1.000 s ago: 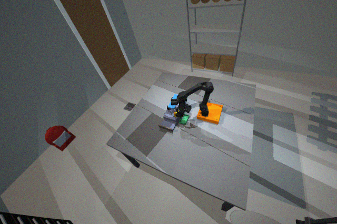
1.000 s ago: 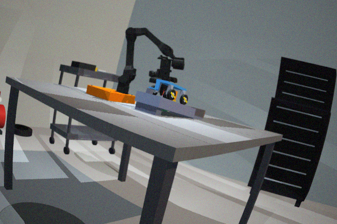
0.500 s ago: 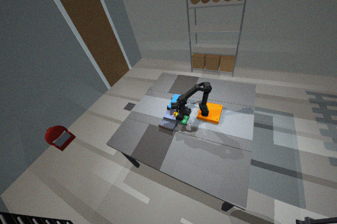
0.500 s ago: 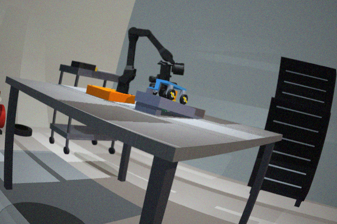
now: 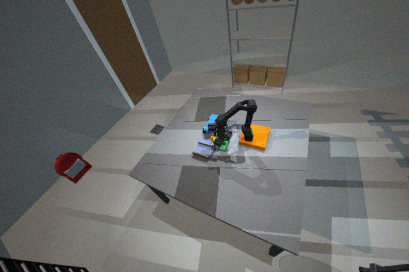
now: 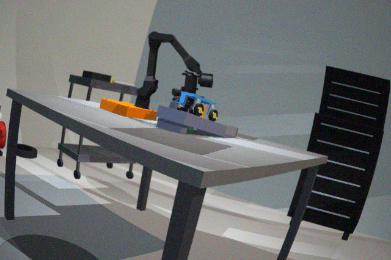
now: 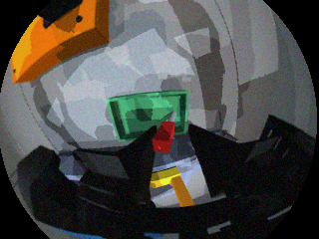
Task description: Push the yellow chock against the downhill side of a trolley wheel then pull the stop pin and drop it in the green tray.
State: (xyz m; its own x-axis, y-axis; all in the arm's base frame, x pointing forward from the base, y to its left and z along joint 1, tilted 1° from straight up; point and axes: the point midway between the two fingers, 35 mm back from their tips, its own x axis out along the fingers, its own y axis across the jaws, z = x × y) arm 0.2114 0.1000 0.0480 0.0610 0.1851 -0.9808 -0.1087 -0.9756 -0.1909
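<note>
The blue trolley [image 5: 210, 120] [image 6: 193, 98] stands on the grey ramp [image 5: 204, 149] [image 6: 195, 122]. The yellow chock [image 5: 213, 137] [image 7: 165, 178] with its orange handle lies on the ramp beside the trolley; the wheel contact is hidden. My gripper [image 5: 220, 140] [image 7: 173, 127] hangs over the green tray [image 5: 225, 146] [image 7: 120, 119], right beside the ramp. Its fingers stand open. The stop pin's red head [image 7: 162, 138] shows between the fingertips, over the tray's near rim. I cannot tell whether the fingers still touch it.
The arm stands on an orange base plate [image 5: 255, 136] [image 6: 126, 108] [image 7: 63, 34] to the right of the tray. A metal shelf rack [image 5: 261, 31] stands behind the table. A black cart [image 6: 95, 83] and a black slatted rack [image 6: 347, 156] stand on the floor.
</note>
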